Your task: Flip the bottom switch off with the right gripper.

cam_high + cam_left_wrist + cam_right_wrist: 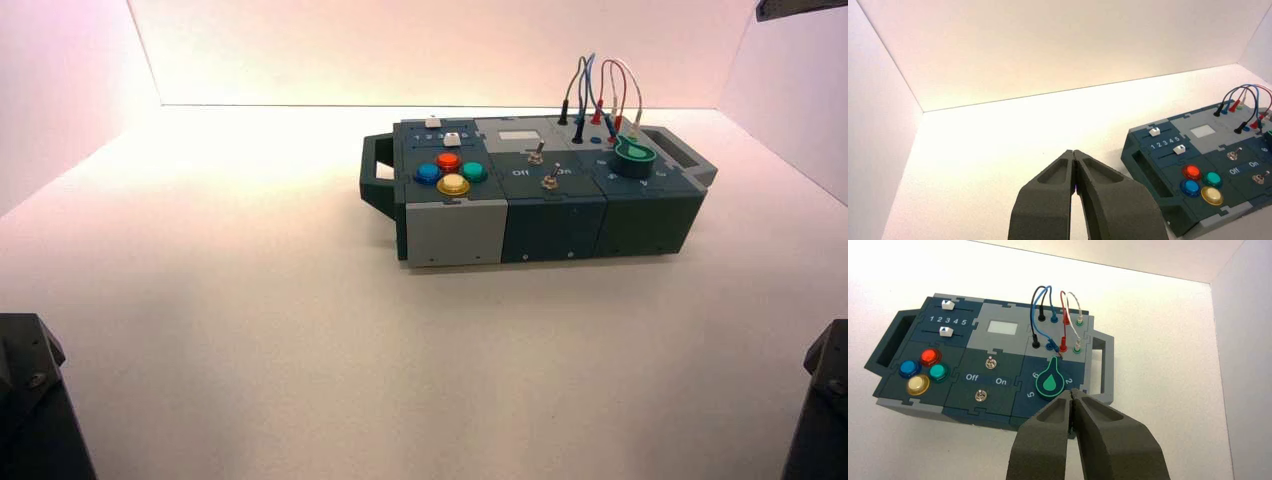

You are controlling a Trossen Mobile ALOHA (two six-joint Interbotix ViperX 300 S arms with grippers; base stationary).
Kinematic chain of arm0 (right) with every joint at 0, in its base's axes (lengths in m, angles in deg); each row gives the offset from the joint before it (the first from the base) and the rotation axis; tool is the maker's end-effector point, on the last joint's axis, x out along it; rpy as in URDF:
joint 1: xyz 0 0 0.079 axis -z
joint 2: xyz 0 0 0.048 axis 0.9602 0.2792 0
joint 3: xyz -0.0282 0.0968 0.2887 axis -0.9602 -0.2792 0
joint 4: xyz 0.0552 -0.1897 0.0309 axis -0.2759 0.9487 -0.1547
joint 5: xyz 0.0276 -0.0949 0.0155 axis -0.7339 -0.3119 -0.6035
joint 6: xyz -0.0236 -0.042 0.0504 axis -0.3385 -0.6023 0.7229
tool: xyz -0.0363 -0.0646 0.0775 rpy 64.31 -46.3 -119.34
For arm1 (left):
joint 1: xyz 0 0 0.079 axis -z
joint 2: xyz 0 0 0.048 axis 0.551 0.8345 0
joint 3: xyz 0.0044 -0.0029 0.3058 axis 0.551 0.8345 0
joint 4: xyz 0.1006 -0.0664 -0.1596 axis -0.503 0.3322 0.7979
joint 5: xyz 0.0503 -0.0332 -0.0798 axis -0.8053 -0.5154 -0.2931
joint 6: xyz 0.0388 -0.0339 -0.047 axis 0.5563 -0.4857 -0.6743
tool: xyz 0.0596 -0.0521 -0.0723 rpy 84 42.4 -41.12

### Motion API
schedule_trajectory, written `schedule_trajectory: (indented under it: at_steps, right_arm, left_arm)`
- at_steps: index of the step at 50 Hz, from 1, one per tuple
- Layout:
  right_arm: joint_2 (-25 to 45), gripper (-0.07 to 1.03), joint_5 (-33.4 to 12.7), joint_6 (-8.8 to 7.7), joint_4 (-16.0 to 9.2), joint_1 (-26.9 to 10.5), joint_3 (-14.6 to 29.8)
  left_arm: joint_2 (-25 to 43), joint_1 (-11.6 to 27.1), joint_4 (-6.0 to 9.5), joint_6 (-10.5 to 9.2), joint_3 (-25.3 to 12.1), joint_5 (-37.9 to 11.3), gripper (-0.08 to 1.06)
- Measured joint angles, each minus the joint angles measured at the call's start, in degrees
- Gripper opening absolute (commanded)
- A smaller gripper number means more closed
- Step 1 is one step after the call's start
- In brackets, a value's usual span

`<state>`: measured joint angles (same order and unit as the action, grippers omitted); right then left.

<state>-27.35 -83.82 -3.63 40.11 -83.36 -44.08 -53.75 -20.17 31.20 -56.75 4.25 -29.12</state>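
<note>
Watching my right pincer [1071,392], tips pressed together, hanging near the box [1020,412]; bottom switch [980,395] sits below the Off/On lettering [986,379].

And there on the dark middle panel [1009,362] — "Off", "On"; slider panel [931,332] — "1 2 3 4 5"; around the green knob [1050,383] — 6, 5, 2.
</note>
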Motion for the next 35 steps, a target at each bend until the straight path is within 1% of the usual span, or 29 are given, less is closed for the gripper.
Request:
schedule_trajectory:
  at_steps: [20,22,25,31,33,35]
  right_arm:
    - [-0.1,-0.02,0.0,0.00,0.1,0.0,0.0]
    - [0.0,-0.02,0.0,0.00,0.1,-0.1,0.0]
    - [0.0,-0.02,0.0,0.00,-0.1,-0.2,0.0]
    - [0.0,-0.02,0.0,0.00,-0.4,-0.3,0.0]
    - [0.1,-0.02,0.0,0.00,-0.5,-0.2,0.0]
    - [0.0,-0.02,0.0,0.00,-0.6,-0.2,0.0]
  left_arm:
    - [0.1,0.1,0.00,0.00,0.0,0.0,-0.03]
    - [1.0,0.1,0.00,0.00,0.0,0.0,-0.03]
    - [2.8,0.0,0.35,0.00,-0.1,0.0,-0.03]
    - [9.8,0.2,1.58,-0.26,-1.1,-1.0,-0.03]
    - [13.5,0.8,2.20,-0.35,-2.0,-1.2,-0.03]
    - [15.6,1.1,2.64,-0.35,-2.5,-1.2,-0.03]
